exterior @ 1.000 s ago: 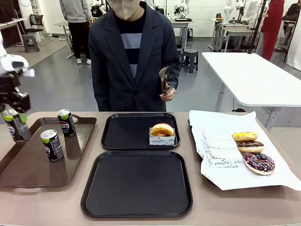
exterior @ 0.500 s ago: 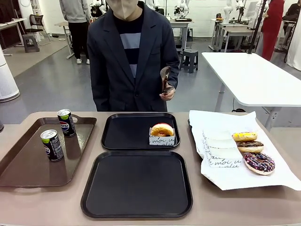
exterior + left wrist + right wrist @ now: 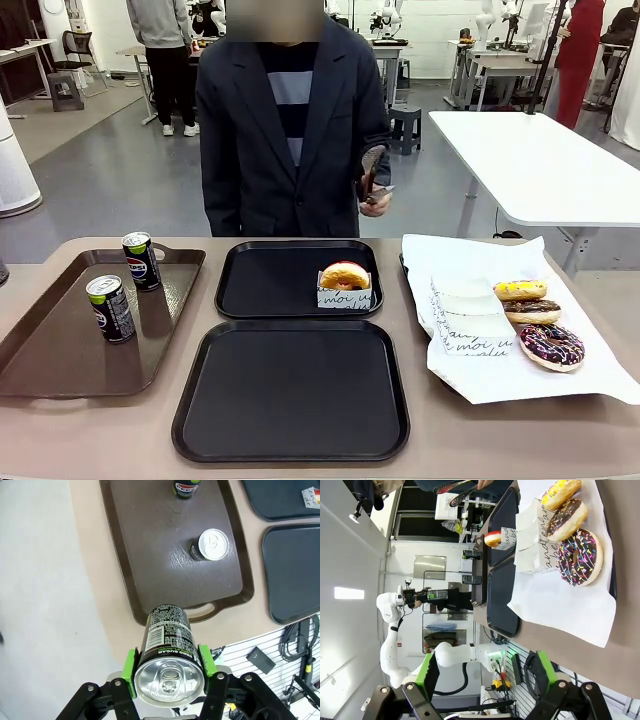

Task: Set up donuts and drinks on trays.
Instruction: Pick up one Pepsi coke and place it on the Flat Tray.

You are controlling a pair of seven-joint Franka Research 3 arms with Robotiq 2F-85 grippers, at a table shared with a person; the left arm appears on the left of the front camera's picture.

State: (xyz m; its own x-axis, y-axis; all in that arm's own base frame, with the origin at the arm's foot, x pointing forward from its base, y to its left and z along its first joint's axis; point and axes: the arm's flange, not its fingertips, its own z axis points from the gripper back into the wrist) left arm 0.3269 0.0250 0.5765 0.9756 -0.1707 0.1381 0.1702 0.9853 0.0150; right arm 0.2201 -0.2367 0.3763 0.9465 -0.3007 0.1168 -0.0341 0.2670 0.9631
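My left gripper is shut on a black drink can, held high over the table's left end. Two more cans stand on the brown handled tray. Two black trays lie mid-table: the near one bare, the far one holding a golden donut in a paper sleeve. Yellow, chocolate and sprinkled donuts rest on white paper at the right. My right gripper is open, off the table's right end, with nothing between its fingers.
A person stands at the far side, holding tongs in one hand above the far tray's right corner. Folded paper sleeves lie on the white sheet beside the donuts. A white table stands behind at the right.
My left arm, seen at the left edge with the can a second ago, has left the front view. The person's hand with the tongs has shifted slightly right and down.
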